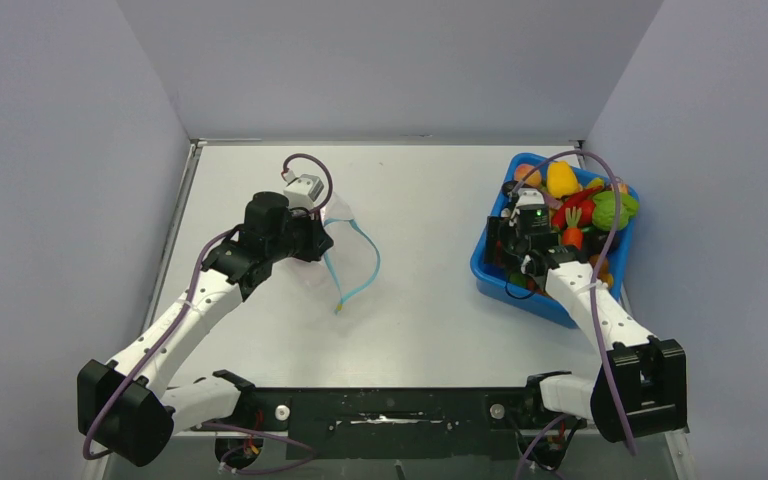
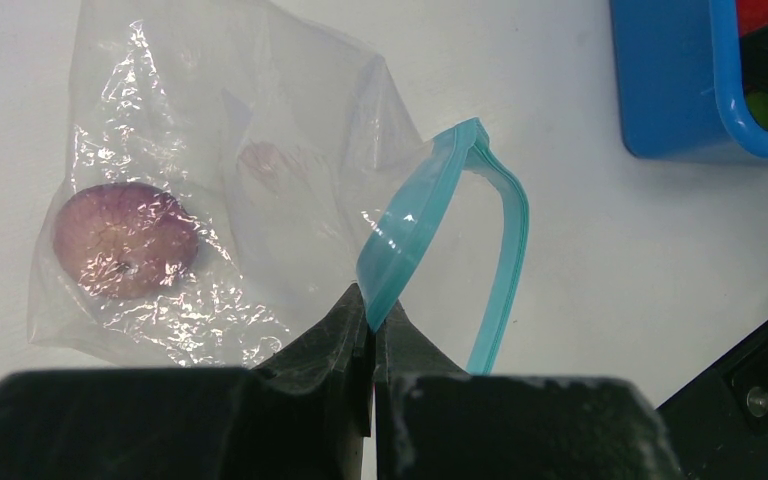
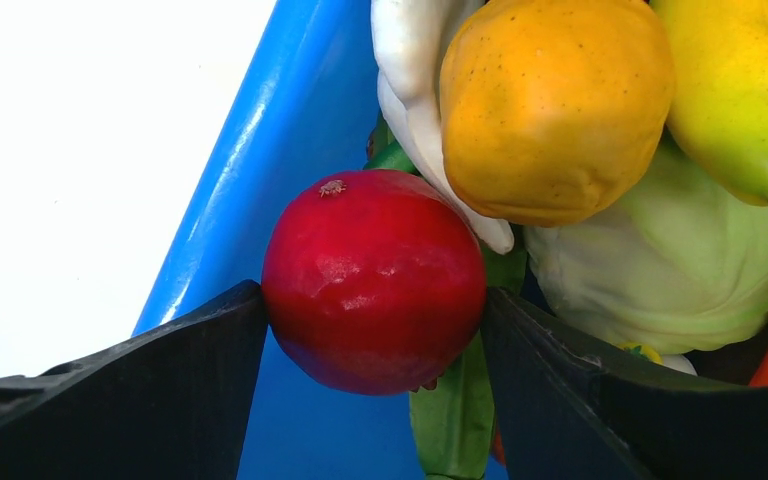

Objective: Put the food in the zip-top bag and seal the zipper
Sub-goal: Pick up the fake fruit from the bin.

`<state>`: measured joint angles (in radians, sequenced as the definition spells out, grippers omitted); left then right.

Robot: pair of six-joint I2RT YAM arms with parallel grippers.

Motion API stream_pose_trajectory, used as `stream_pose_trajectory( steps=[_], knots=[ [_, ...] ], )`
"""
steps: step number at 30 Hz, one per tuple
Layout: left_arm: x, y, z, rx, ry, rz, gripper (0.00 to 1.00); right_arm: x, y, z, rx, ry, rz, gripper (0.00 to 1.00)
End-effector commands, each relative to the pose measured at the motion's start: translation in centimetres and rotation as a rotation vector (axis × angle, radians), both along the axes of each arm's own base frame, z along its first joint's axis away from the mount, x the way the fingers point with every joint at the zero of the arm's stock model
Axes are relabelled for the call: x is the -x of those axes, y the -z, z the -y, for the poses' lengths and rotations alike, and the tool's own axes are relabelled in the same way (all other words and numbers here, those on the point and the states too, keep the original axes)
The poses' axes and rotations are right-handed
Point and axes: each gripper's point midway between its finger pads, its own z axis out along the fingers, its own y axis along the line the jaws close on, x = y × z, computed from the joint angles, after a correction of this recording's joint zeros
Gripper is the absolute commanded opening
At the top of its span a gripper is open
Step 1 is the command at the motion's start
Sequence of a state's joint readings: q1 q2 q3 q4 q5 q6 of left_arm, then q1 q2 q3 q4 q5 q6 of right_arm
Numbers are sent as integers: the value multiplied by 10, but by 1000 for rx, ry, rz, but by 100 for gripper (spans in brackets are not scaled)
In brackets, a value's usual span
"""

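Clear crinkled plastic: zip-top bag, lying flat on the white table, left of centre and well apart from the bin.

- zipper: light teal strip along the bag's mouth. Its two lips are parted into an open loop, and one lip rises off the table.
- purple piece: round and dimpled, inside the bag near its closed end (seen through the film). A faint pinkish shape shows deeper in the bag; I cannot tell what it is.
- left gripper: at the bag's mouth, fingers pressed together and pinching the raised lip of the zipper near its middle.
- red round fruit: glossy, low in the bin against its near wall, set between the fingers of the right gripper. The fingers are spread wide and one presses each side of the fruit.
- orange-yellow dimpled fruit: just above the red one, with the white piece showing between them.
- white piece: curved, tucked behind the orange-yellow fruit.
- yellow pointed piece: to the right, lying over the pale green leafy piece.
- blue bin: at the table's right side, heaped with the remaining toy food. From above a carrot and a larger yellow piece can be made out.
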<state>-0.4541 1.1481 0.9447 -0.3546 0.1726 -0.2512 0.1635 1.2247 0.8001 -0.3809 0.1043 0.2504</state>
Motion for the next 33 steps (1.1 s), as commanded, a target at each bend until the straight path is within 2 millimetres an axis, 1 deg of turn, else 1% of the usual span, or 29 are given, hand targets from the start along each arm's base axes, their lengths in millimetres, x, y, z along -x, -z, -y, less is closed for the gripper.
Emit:
stream_pose_trajectory(
  steps=[1, 4, 9, 13, 17, 21, 27, 28, 30, 33],
  knots=[
    [-7, -24, 2, 44, 0, 83, 0, -14, -23, 5, 33, -3, 100, 69],
    [-8, -24, 2, 44, 1, 83, 0, -12, -31, 6, 28, 7, 117, 64],
    [-8, -24, 2, 42, -3, 83, 0, -4, -39, 5, 10, 31, 128, 63],
    [-9, -23, 1, 42, -7, 80, 0, 3, -50, 4, 6, 46, 132, 62],
    [-9, -22, 4, 54, -9, 68, 0, 7, -76, -3, -7, 24, 195, 61],
    [-9, -29, 9, 79, 4, 68, 0, 12, -99, -16, -49, 0, 251, 60],
    [-7, -43, 14, 109, 21, 71, 0, 16, -118, -53, -134, -87, 308, 59],
    [-7, -43, 15, 113, 20, 62, 0, 17, -123, -62, -161, -114, 318, 60],
    [-7, -45, 18, 126, 20, 38, 0, 18, -138, -83, -233, -171, 360, 60],
    [-6, -47, 24, 155, 31, 9, 0, 23, -159, -118, -368, -270, 420, 60]
  ],
)
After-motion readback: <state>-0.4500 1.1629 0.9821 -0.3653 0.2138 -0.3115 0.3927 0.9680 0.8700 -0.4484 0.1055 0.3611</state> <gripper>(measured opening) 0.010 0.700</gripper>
